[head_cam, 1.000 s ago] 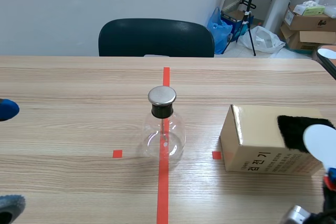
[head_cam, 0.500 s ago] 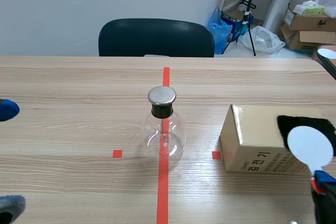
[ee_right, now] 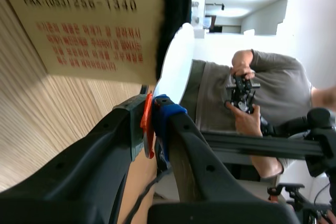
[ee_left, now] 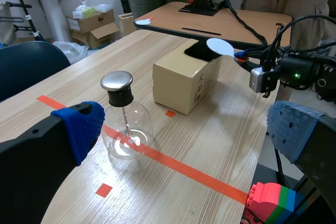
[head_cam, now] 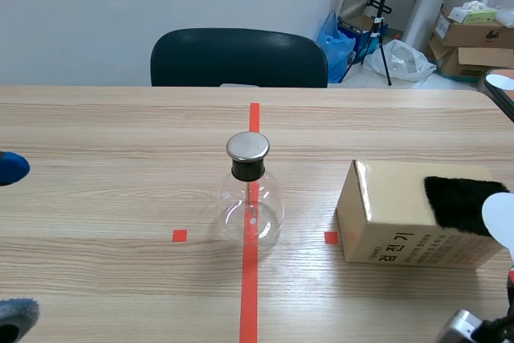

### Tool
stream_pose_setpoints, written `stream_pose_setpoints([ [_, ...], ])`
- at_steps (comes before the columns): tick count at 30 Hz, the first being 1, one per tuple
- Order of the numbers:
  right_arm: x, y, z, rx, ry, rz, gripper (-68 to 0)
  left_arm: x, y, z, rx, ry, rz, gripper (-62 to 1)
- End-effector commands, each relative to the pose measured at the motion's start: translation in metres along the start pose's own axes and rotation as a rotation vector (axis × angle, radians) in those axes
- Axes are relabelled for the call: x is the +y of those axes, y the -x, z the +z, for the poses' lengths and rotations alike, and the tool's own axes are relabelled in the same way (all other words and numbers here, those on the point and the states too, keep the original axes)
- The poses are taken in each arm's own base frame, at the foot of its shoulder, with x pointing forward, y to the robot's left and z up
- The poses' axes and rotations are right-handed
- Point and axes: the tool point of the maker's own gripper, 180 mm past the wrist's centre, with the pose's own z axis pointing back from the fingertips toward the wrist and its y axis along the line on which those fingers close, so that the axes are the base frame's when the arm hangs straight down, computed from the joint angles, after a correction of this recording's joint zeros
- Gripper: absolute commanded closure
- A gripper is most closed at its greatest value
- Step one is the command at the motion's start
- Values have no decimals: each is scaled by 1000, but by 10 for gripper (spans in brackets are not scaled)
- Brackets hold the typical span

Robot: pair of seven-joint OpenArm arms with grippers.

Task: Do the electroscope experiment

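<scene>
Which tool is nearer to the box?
Right. The right tool, shut on a paddle, is beside the box; the left tool, open, is far beyond the flask.

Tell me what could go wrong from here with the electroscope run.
1. The right gripper pinches the white disc only by its thin handle; rubbing it on the black pad might twist it loose.
2. The cardboard box looks unanchored, so rubbing may shove it.
3. The glass flask stands free; a low approach to its metal cap could tip it.
</scene>
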Motion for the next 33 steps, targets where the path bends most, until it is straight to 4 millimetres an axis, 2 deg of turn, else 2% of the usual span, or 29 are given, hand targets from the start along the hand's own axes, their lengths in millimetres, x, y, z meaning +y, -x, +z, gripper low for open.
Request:
stream_pose_setpoints([
  [1,-10,-17,-2,-123,45,53,-10,1,-5,-1,-27,-8,5,-623],
  [2,-11,-24,-3,-159,49,49,-10,1,-6,-1,-29,-8,6,-623],
  [3,-12,-24,-4,-148,55,41,-10,1,-6,-1,-32,-8,6,-623],
  [6,-14,5,-5,15,62,25,-10,1,-5,-1,-27,-8,6,-623],
  [7,-14,7,-5,28,61,26,-10,1,-5,-1,-26,-8,6,-623],
  [11,-14,-22,-8,-119,63,35,-10,1,-7,-1,-35,-8,6,-623],
  [12,-15,-21,-10,-102,68,27,-10,1,-7,-1,-35,-8,6,-623],
  [15,-15,8,-10,62,70,14,-10,1,-7,-1,-34,-8,6,-623],
  [16,-15,10,-10,73,70,16,-10,1,-6,-1,-34,-8,6,-623],
  [17,-15,5,-11,40,68,25,-10,1,-6,-1,-34,-8,6,-623],
  [20,-15,-28,-10,-148,67,35,-10,1,-7,-1,-34,-8,6,-623],
  [21,-15,-30,-10,-155,68,33,-10,1,-7,-1,-34,-8,6,-623],
  [25,-15,11,-10,79,73,8,-10,1,-7,-1,-34,-7,5,-623],
  [26,-15,9,-10,64,71,15,-10,1,-7,-1,-34,-7,5,-623],
  [29,-15,-26,-11,-133,68,31,-10,1,-7,-1,-34,-8,6,-623],
  [30,-14,-31,-10,-151,69,24,-10,1,-7,-1,-34,-8,6,-623],
  [33,-14,-5,-9,15,71,-8,-10,1,-7,-1,-34,-7,5,-623],
])
